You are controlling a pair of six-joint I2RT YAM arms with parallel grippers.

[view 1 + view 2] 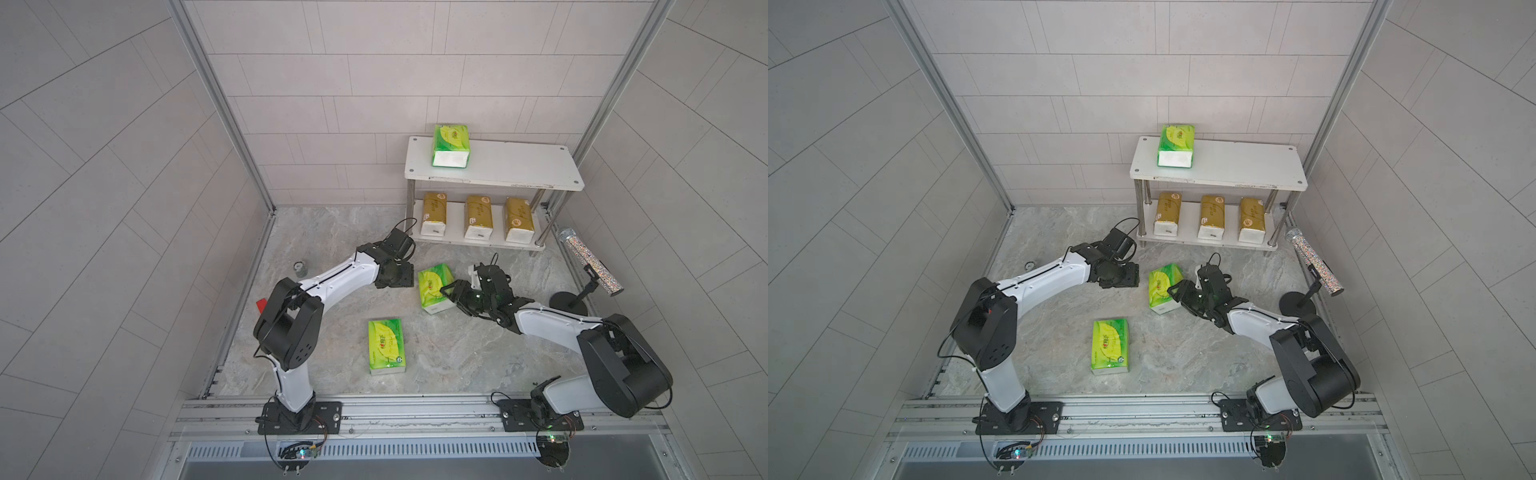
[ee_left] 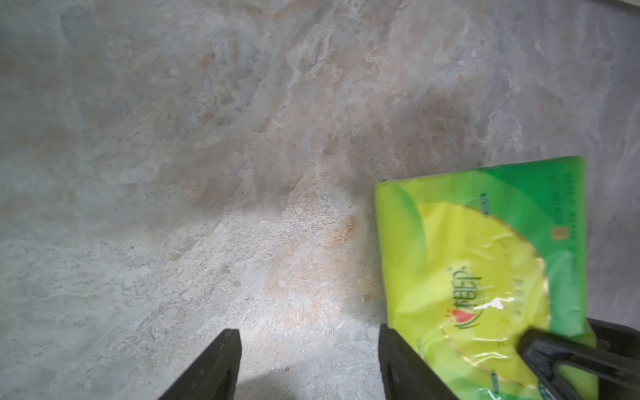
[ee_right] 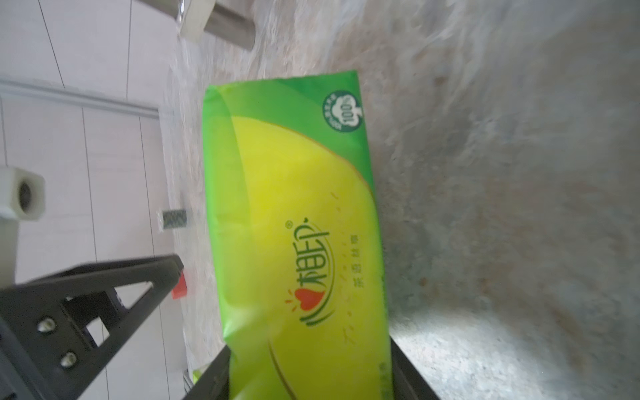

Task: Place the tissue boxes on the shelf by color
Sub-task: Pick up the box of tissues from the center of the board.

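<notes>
Right pincer point(image 1: 449, 291) pinched shut on soft green-and-yellow tissue pack point(image 1: 432, 286), perhaps barely off grey marbled table point(image 1: 478, 357). Left pincer point(image 2: 308, 346) spread, empty, just beside. Three shiny gold packs point(image 1: 478, 216) on lower board of white metal-legged shelf point(image 1: 519, 166); one green pack point(image 1: 451, 145) on top; last green pack point(image 1: 386, 345) waiting.

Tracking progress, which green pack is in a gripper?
The middle green pack, in the right gripper; the front one and the shelf one lie untouched.

I am seeing a glittery tube point(image 1: 591, 264) sitting tilted on a black stand point(image 1: 567, 306) at the right of the marbled tabletop point(image 1: 332, 232). A small grey roll point(image 1: 299, 269) and a red piece point(image 1: 262, 306) are lying near its left edge.
</notes>
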